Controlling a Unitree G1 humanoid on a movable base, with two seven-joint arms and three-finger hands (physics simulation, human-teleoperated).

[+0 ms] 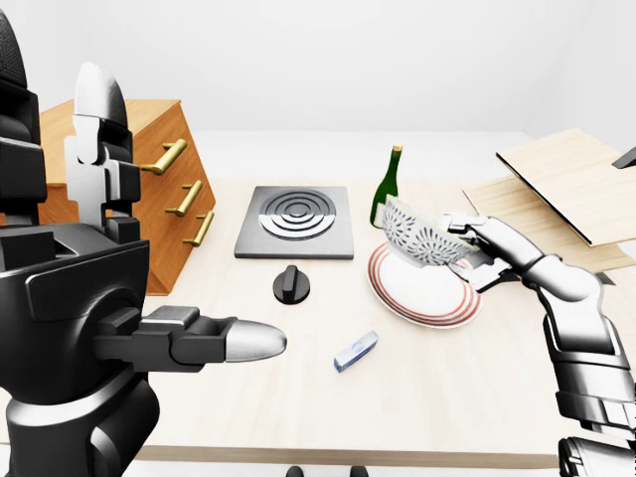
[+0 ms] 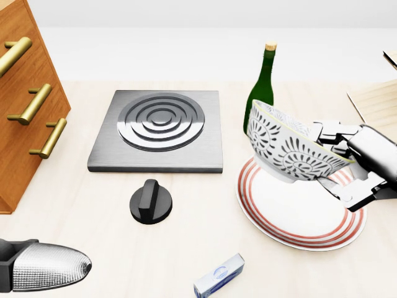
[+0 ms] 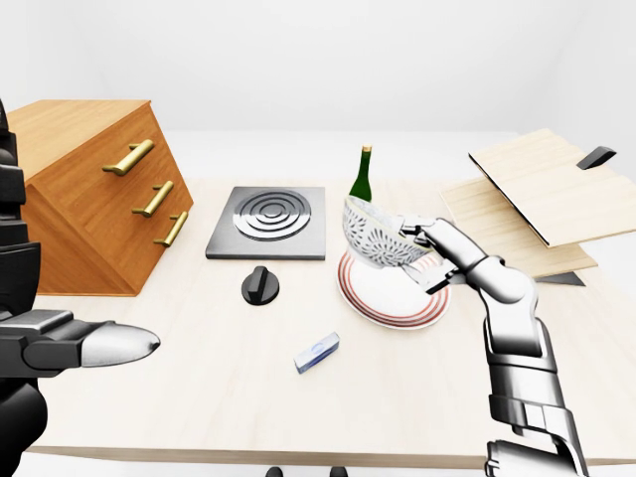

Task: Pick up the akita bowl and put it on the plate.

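Note:
The akita bowl [image 2: 282,144], white with a dark leaf pattern, hangs tilted just above the left part of the red-ringed plate [image 2: 301,217]. My right hand [image 2: 347,167] is shut on the bowl's right rim, coming in from the right of the head view. Whether the bowl's underside touches the plate I cannot tell. My left hand [image 1: 214,341] is held out low at the left of the left-eye view, fingers straight and open, far from the bowl and holding nothing.
A green bottle [image 2: 262,87] stands just above the bowl. A square stove plate [image 2: 158,129] and black knob [image 2: 151,202] lie left of the plate. A small blue-white pack [image 2: 219,275] lies below. A wooden drawer chest [image 3: 94,189] stands left; wooden boards [image 3: 537,194] lie right.

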